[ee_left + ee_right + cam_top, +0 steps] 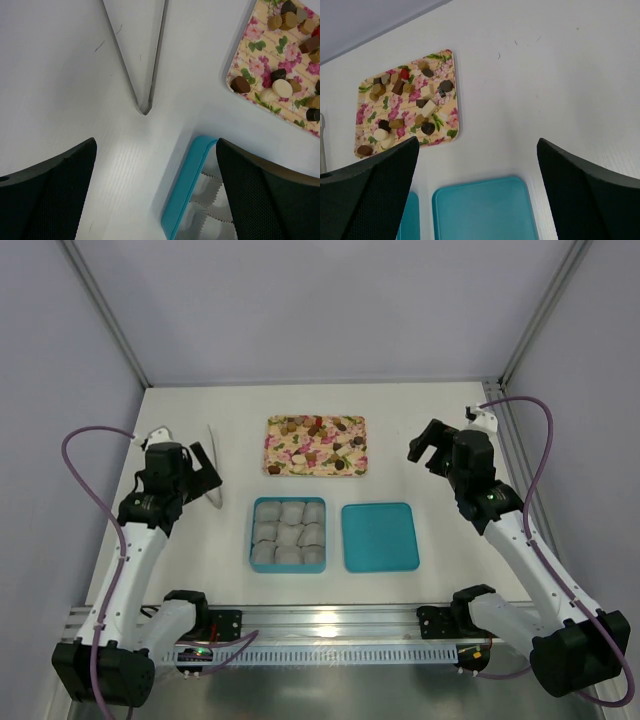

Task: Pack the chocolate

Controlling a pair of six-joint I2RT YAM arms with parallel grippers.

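The chocolate (315, 426) lies as several small brown, tan, pale and red pieces on a pink floral tray (300, 462) at the back of the table. The left wrist view shows the chocolate (240, 84) at the upper right, and the right wrist view shows the chocolate (427, 128) at the upper left. A teal box (254, 534) lined with pale paper cups (289, 534) sits in front of the tray. My left gripper (207, 472) hovers open left of the box, empty (156, 150). My right gripper (425, 445) is open and empty right of the tray (477, 145).
A flat teal lid (380, 536) lies right of the box, under the right wrist's view as the lid (485, 210). Metal tongs (213, 465) lie on the table left of the tray, their joined end (145, 106) pointing toward my left gripper. White walls enclose the table.
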